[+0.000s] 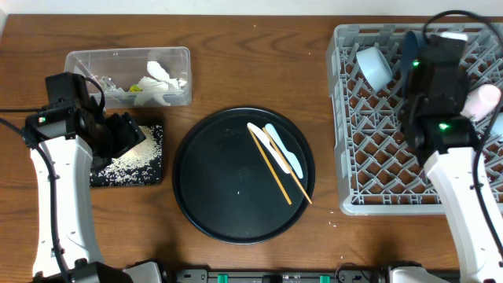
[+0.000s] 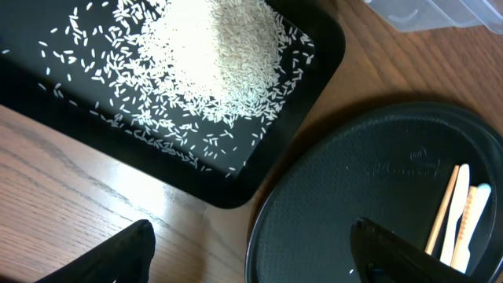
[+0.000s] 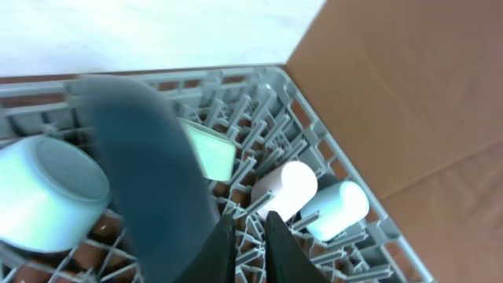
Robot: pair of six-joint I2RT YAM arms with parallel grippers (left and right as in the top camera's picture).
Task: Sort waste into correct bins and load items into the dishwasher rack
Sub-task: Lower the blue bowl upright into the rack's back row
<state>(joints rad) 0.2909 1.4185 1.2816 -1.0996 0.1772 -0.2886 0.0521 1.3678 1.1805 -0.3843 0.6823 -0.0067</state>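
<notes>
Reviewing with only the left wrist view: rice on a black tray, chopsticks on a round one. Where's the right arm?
Observer: The right gripper is over the dishwasher rack, fingers nearly together, nothing between them.
Operator: Anything loaded there?
Observer: A large blue bowl standing on edge, and white cups lying among the pegs.
Operator: What's in the clear tub?
Observer: Mostly crumpled white tissues.
</notes>
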